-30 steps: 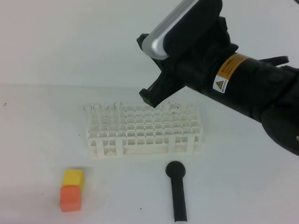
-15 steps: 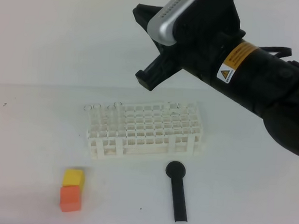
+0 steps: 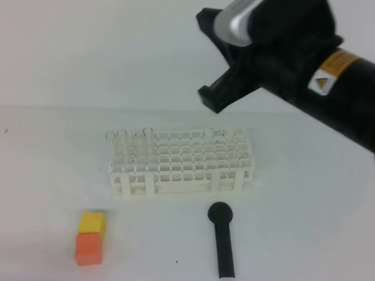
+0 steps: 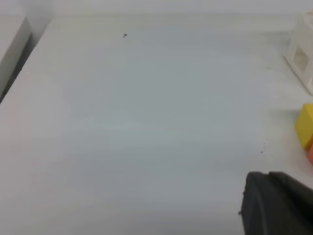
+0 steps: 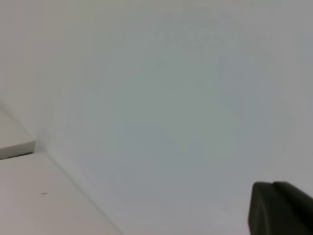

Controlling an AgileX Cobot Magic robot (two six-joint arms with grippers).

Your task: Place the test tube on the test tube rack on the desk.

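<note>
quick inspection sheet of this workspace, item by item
surface: plain white desk, a few tiny dark specks
job's things: white plastic grid rack standing upright on the desk; clear glass tube rims showing at its back left corner
clutter: yellow cube behind and touching an orange cube; black round-headed stick lying in front of the rack
grippers: right pincer shut, raised above the rack, empty; left pincer shut, low at frame corner
cables: nothing seen
surroundings: blank white wall
</note>
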